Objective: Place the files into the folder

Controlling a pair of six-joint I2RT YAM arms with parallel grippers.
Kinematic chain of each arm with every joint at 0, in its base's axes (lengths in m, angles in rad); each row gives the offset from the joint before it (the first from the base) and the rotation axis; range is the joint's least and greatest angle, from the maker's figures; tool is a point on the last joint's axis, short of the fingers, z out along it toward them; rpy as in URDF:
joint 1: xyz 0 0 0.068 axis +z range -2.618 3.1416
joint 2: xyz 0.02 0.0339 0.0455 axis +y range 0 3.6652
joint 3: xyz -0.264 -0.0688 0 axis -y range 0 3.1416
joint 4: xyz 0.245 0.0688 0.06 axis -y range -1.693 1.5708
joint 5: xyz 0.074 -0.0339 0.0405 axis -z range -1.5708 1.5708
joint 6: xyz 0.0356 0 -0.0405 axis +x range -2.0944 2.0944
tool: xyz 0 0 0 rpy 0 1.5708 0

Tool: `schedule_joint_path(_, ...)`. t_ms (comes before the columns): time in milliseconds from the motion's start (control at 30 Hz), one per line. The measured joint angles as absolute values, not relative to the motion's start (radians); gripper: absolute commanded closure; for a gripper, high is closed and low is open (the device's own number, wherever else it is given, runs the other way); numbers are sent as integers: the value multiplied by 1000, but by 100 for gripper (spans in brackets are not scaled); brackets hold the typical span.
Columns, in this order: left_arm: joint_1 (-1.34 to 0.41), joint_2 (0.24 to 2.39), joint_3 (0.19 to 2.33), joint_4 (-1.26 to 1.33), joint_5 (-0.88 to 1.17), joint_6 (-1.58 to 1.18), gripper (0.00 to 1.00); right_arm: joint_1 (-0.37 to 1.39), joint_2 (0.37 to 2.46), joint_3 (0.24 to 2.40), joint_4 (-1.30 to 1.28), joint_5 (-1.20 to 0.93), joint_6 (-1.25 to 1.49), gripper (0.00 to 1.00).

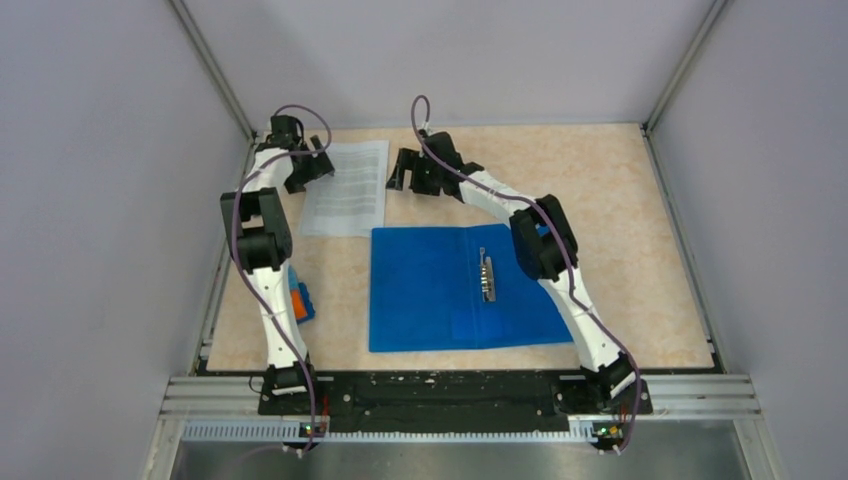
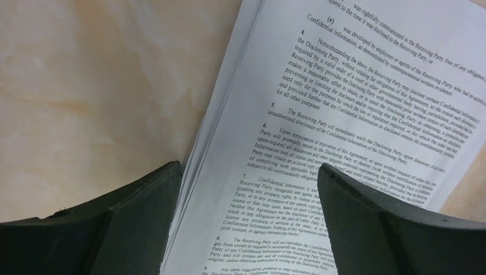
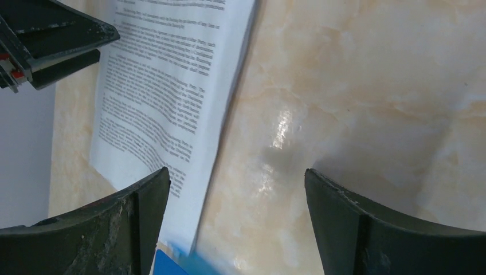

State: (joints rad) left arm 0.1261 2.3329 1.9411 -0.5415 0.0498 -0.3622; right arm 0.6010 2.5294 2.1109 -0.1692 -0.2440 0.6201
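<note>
Nearest the arm bases, the folder [image 1: 440,290] lies open and flat on the table [image 1: 620,200], its clip [image 1: 487,278] running down the middle; a small block [image 1: 300,300] sits off its left side, beside the left arm. Beyond the folder's far left corner lie the files [image 1: 345,187], a thin stack flat on the table, none of them in the folder yet. Both arms reach out to that stack. The left gripper [image 2: 249,169] has its fingers spread wide and holds nothing, and the stack's left edge runs between them. The right gripper [image 3: 238,172] is likewise spread and empty, just off the stack's right edge, both fingers over bare table. The step in hand looks like getting hold of the sheets. As they lie flat and floppy, I would press one finger down at an edge to buckle or lift it, slip the other underneath, and pinch the whole stack rather than the top leaf. Then carry it low and level to the folder, the second gripper steadying the opposite side so nothing fans out.
</note>
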Motion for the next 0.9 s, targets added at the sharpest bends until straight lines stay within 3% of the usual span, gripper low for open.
schedule_joint_path(900,-37,2315,1917,-594,130,-510,13,601,2584,2248,-315,-216,603,11)
